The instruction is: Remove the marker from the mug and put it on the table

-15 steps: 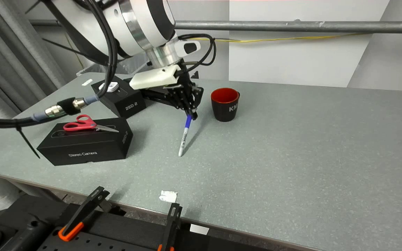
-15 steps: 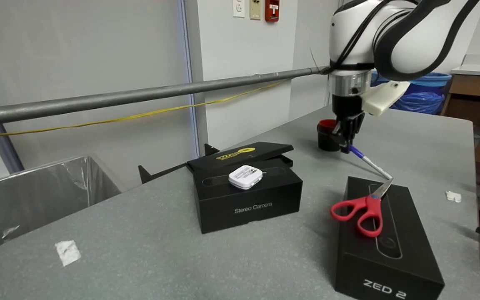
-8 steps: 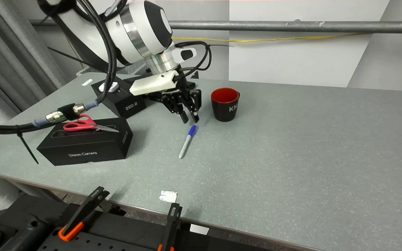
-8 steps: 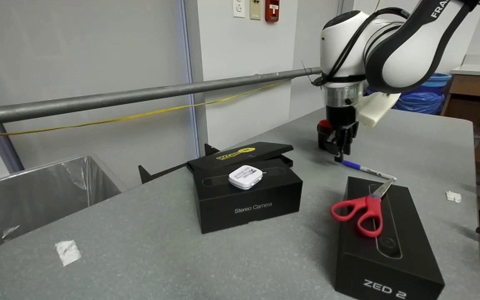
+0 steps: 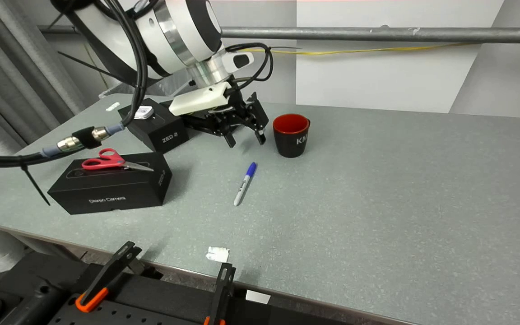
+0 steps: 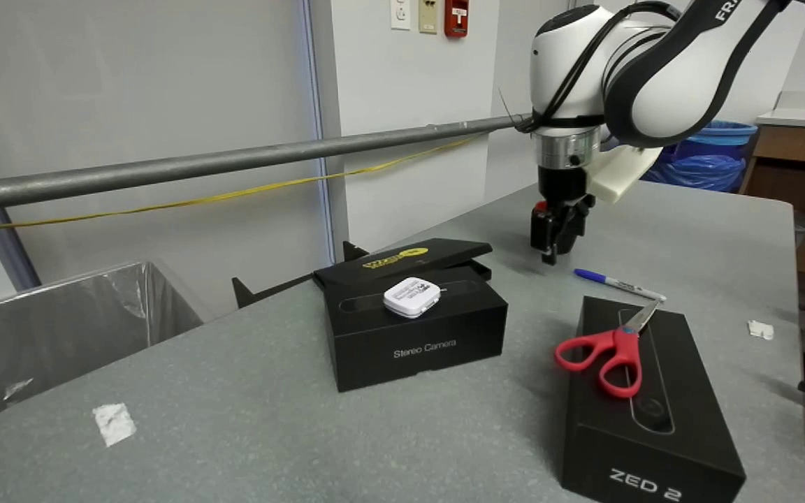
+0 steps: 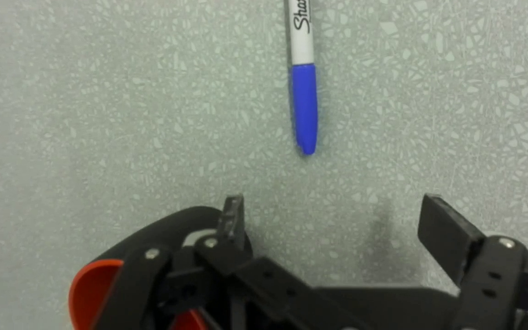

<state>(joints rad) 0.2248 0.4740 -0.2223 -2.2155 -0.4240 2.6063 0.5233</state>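
The blue-capped marker (image 5: 244,184) lies flat on the grey speckled table (image 5: 377,216), apart from the mug; its blue cap (image 7: 305,107) points toward the jaws in the wrist view. My gripper (image 5: 246,141) hovers above the table just beyond the cap end, jaws wide apart with only bare tabletop seen between them in the wrist view (image 7: 332,201). Beside it stands the upright dark mug (image 5: 290,143), red inside. In an exterior view the gripper mostly covers the mug; in the wrist view a finger partly hides the mug's red interior (image 7: 92,293).
Red-handled scissors (image 5: 106,160) rest on a black box (image 5: 111,189) near the marker's white end. Another black box (image 6: 420,342) carries a small white case (image 6: 412,297). A grey pipe (image 5: 377,34) runs along the wall. Clamps (image 5: 115,271) sit by the table's near edge.
A second ago the jaws were shut on the cap of the tilted marker. They have opened, the marker has dropped flat onto the table, and the gripper has risen and drawn back from it.
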